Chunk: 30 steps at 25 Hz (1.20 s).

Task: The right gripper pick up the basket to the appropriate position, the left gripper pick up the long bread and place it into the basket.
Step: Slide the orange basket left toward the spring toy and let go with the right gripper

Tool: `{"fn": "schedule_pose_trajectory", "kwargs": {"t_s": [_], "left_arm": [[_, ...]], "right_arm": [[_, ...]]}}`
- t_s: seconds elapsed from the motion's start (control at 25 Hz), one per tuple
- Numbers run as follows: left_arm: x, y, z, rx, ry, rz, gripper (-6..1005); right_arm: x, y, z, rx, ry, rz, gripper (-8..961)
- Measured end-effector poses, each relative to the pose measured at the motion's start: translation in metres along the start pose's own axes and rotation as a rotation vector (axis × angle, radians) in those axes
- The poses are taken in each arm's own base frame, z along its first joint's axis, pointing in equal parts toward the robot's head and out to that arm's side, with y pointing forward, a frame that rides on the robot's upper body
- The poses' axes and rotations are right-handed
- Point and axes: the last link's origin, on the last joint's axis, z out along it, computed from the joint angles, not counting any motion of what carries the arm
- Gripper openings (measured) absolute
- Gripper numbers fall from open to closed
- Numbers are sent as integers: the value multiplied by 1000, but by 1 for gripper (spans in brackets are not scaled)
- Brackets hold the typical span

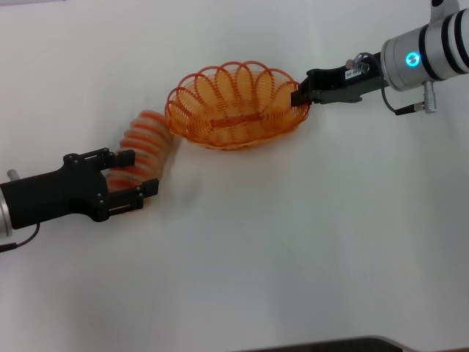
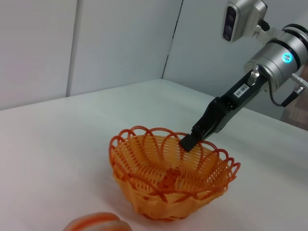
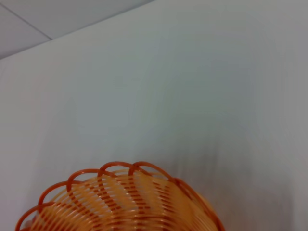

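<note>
Long bread (image 1: 148,145): near end hidden between the spread fingers of the left gripper (image 1: 126,180); not clearly gripped.
Basket (image 1: 236,105): holds nothing; rim pinched by the right gripper (image 1: 300,96).

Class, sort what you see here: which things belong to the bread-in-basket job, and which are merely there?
In the job:
- basket, right gripper clamped on its rim
- long bread, left gripper open around its near end

Merely there:
- white table
- nothing else lies about
</note>
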Motion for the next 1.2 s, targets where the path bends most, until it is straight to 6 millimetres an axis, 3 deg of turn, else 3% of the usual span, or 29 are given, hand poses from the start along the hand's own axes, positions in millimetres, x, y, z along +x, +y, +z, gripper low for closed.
{"fn": "schedule_pose_trajectory", "kwargs": {"t_s": [0.52, 1.2], "left_arm": [[-1, 1, 1, -2, 1, -3, 718], [-1, 1, 0, 1, 0, -4, 717]], "right_arm": [[3, 1, 2, -14, 10, 13, 88], [8, -2, -3, -69, -2, 92, 461]]}}
